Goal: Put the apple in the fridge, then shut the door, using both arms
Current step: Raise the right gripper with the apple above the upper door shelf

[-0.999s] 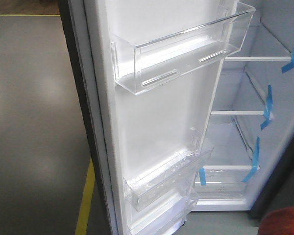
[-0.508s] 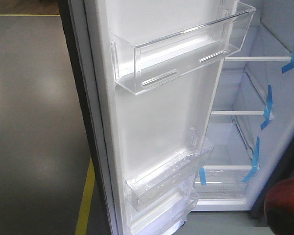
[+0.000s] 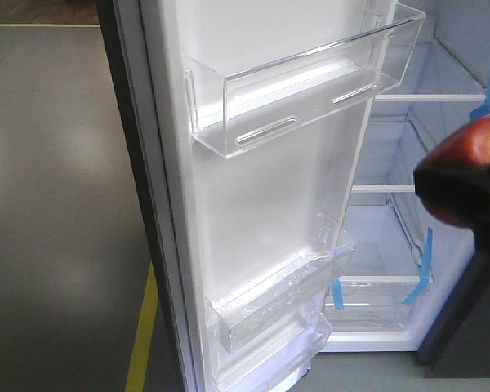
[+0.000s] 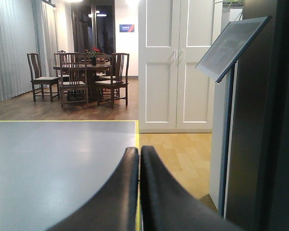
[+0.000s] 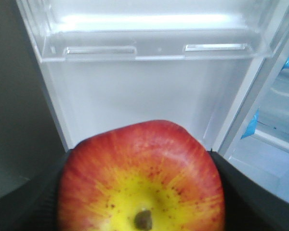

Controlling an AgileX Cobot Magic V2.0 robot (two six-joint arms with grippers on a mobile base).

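Currently apple (image 5: pixel 141 178) in right gripper (image 5: pixel 142 192), outside fridge (image 3: pixel 392 151).

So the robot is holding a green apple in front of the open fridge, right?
No, the apple is red with a yellow patch, not green; the right wrist view shows it. The robot is holding it in front of the open fridge.

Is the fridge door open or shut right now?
Open: the door stands wide, its white inner face and clear bin facing the front camera, blue-taped shelves exposed beyond.
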